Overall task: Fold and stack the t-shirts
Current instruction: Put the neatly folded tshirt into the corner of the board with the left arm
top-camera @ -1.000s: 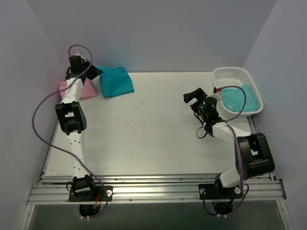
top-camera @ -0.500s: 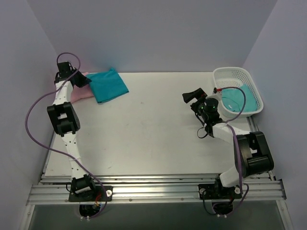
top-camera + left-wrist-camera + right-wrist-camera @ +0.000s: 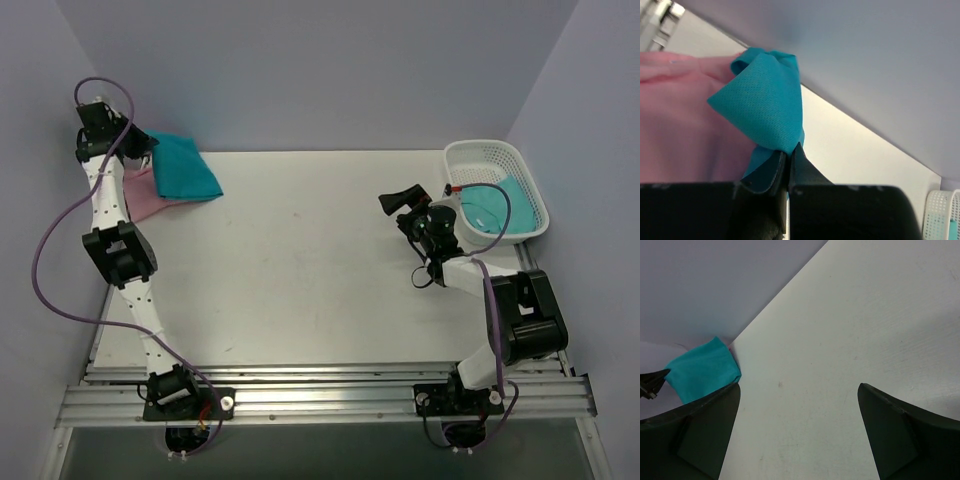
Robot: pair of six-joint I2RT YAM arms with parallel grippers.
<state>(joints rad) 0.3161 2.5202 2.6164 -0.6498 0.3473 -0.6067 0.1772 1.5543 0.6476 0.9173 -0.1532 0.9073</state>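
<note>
Left pincer (image 3: 788,150) clamps folded teal t-shirt (image 3: 765,107) above pink t-shirt (image 3: 675,125); its narrow edge grip risks unfolding or crooked stacking. Right pincer (image 3: 797,386) apart.

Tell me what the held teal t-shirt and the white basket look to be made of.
The teal t-shirt: soft knit fabric, likely cotton, with a matte finish. A fine dotted texture shows, and it folds and drapes limply. The white basket: seemingly rigid plastic. Its walls are an even mesh of holes that keeps a firm shape. Its sheen is too small to judge.
</note>
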